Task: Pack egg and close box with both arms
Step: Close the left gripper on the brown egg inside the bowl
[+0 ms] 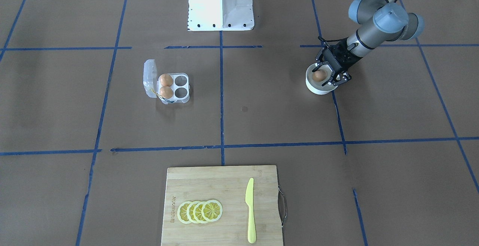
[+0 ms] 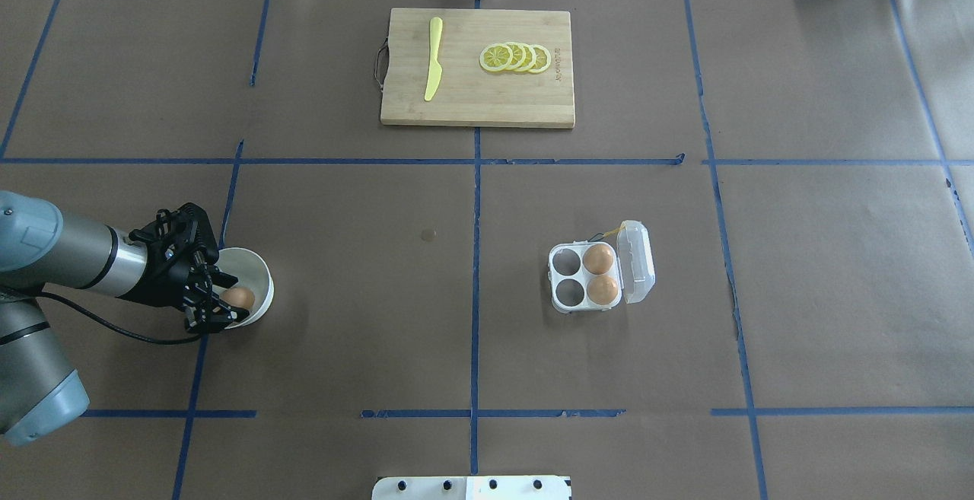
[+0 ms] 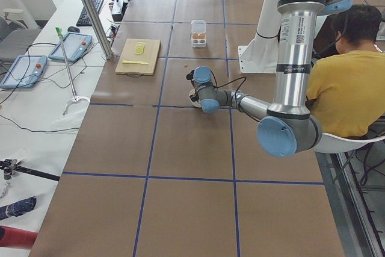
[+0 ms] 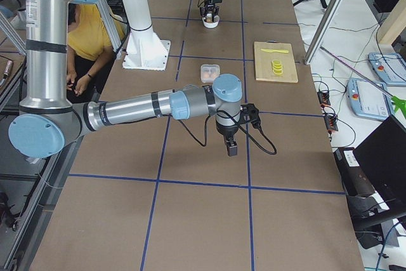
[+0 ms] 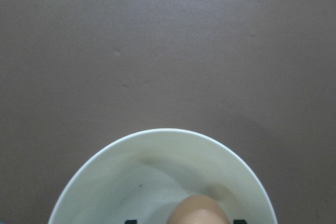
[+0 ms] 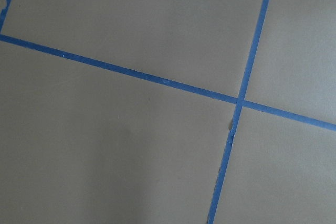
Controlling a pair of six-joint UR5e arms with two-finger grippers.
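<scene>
Because the egg (image 5: 198, 212) is smooth and lies low against the curved inside of the bowl (image 5: 157, 131), your likeliest failure is a pinch that lands off its middle. It would then squirt sideways up the bowl wall instead of seating between the pads. In the left wrist view it looks nearer one fingertip (image 5: 239, 222) than the other, so that side may touch first and roll it. Squeeze too hard and the shell may crack. Lift with a finger hooked under the rim and you may tip or drag the bowl.

The left gripper (image 2: 221, 300) reaches down into the bowl from its robot-side edge. Its jaws are spread to about the egg's width and stand on either side of the egg, with no clear contact on it yet. The egg lies inside the bowl, between the fingers and just ahead of them.

The box (image 2: 554, 278) stands well apart from the bowl, with its lid (image 2: 638, 260) folded back on the side away from the bowl. Two other eggs (image 2: 599, 258) fill the lid-side cells, and the two cells facing the bowl are empty.

The right gripper (image 4: 231, 148) hangs over bare counter (image 6: 131, 156), well apart from the bowl, and its jaws stand fully open.
</scene>
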